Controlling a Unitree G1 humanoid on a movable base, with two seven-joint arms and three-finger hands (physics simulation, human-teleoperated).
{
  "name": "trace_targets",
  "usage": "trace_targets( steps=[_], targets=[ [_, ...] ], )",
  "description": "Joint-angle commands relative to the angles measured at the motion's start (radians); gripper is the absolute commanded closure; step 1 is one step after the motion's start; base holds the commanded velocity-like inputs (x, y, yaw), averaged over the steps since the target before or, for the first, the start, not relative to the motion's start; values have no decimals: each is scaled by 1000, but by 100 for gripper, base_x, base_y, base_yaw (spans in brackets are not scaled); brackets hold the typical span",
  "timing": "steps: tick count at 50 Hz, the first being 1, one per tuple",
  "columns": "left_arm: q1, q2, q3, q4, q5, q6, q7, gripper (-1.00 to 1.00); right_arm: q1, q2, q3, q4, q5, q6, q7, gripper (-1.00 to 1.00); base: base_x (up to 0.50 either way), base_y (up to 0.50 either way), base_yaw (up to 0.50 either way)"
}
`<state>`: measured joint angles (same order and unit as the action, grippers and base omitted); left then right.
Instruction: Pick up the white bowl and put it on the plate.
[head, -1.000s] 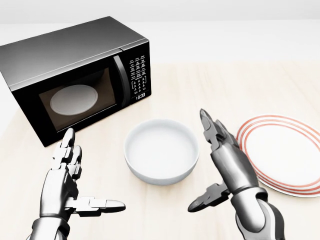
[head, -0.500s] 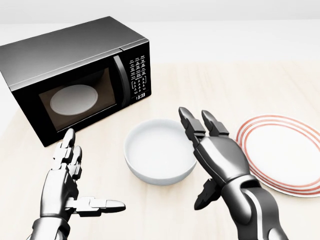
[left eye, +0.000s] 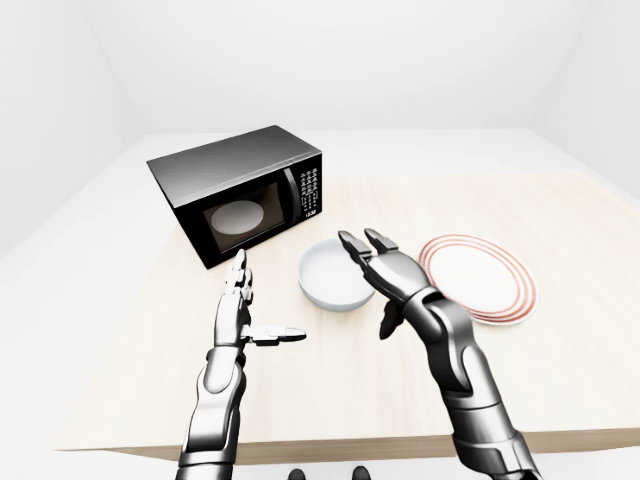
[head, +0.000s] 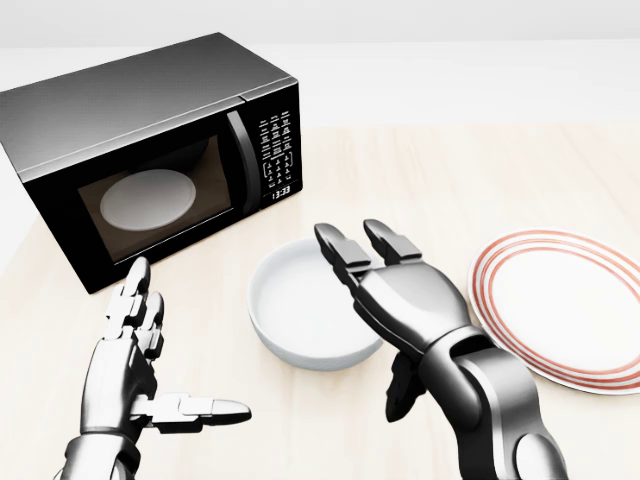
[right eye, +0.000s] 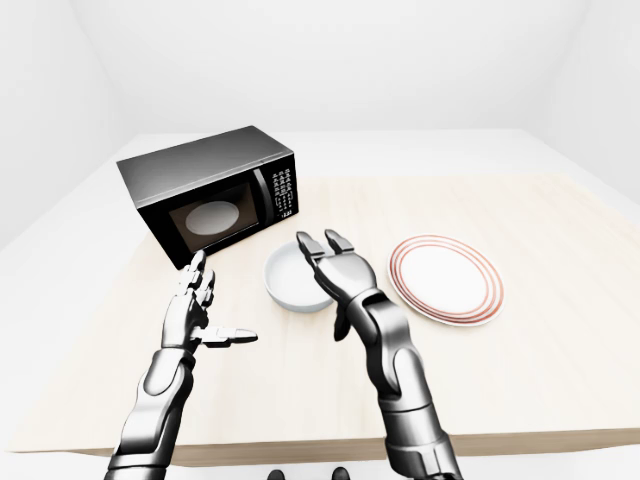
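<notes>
The white bowl (head: 300, 305) sits empty on the wooden table, in the middle of the head view. My right hand (head: 385, 300) hangs over the bowl's right half, palm down and fingers (head: 338, 246) spread; it is open and covers that side of the rim. The plate (head: 560, 305), white with red rings, lies flat to the right of the bowl, a short gap apart. My left hand (head: 150, 375) stands open at the lower left, thumb pointing right, well clear of the bowl.
A black microwave (head: 150, 150) stands at the upper left with its door shut and a white dish behind the glass. The table's near edge (left eye: 330, 445) runs below my arms. White walls enclose the room.
My right hand has swung left from beside the bowl to over its right half, the palm turning downward. The left hand, bowl and plate have stayed put.
</notes>
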<state>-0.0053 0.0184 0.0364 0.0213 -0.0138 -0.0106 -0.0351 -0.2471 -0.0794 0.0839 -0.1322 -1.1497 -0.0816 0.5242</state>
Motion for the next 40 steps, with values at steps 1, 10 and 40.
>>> trace_targets(
  steps=[1,10,40],
  targets=[
    [-4,0,2,1,-3,6,2,-100,-37,17,14,-6,-13,-5,145,-100,0,0,0],
    [-1,1,2,-3,-3,6,1,-100,-57,31,25,6,6,30,174,-100,0,0,0],
    [3,0,-1,-8,2,1,-3,-100,-85,43,50,114,-26,41,174,-100,0,0,0]
  ],
)
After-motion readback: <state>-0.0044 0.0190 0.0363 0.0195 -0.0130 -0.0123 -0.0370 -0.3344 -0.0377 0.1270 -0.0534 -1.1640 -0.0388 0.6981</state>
